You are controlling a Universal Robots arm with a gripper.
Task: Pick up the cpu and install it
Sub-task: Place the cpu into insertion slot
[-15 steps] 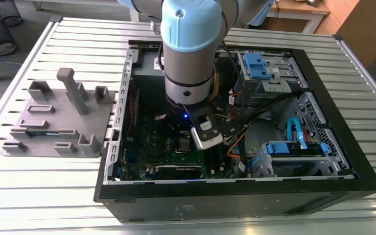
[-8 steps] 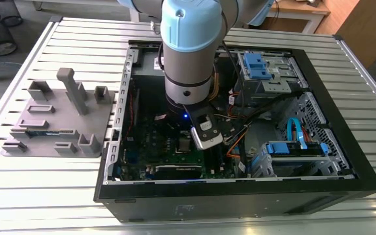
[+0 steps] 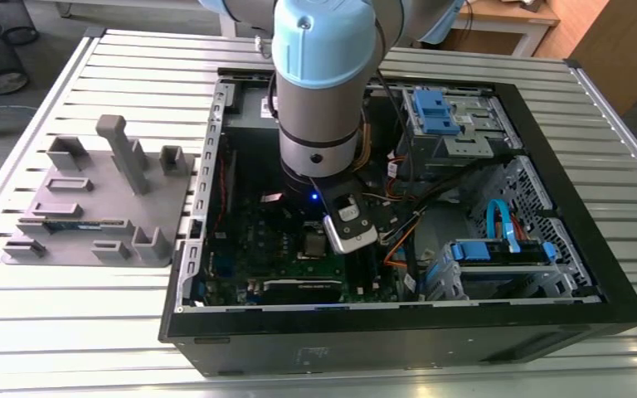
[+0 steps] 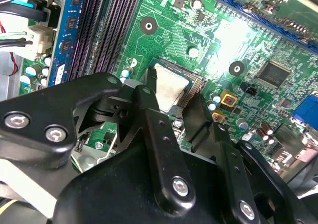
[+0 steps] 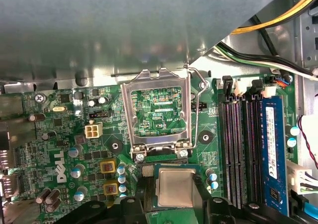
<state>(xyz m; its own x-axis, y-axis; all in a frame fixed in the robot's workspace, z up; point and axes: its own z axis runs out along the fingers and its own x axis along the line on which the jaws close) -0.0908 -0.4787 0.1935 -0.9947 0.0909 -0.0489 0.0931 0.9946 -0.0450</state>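
Two black fingers (image 4: 149,114) of the gripper (image 4: 171,101) are drawn in to the width of the cpu (image 4: 171,89) and clamp its opposite edges. It hangs flat, silvery top up, just over the socket (image 4: 195,91) of the green motherboard (image 5: 64,134). Just beyond the fingertips the metal load frame (image 5: 130,114) stands flipped open, with white lettering on the board showing through its window. Beside the gripper run dark memory slots (image 5: 238,149) and a blue memory module (image 5: 273,149) with a white label strip. Farther out, the arm (image 3: 318,83) reaches down into the open computer case (image 3: 584,307), and the grey block tray (image 3: 97,199) lies well apart.
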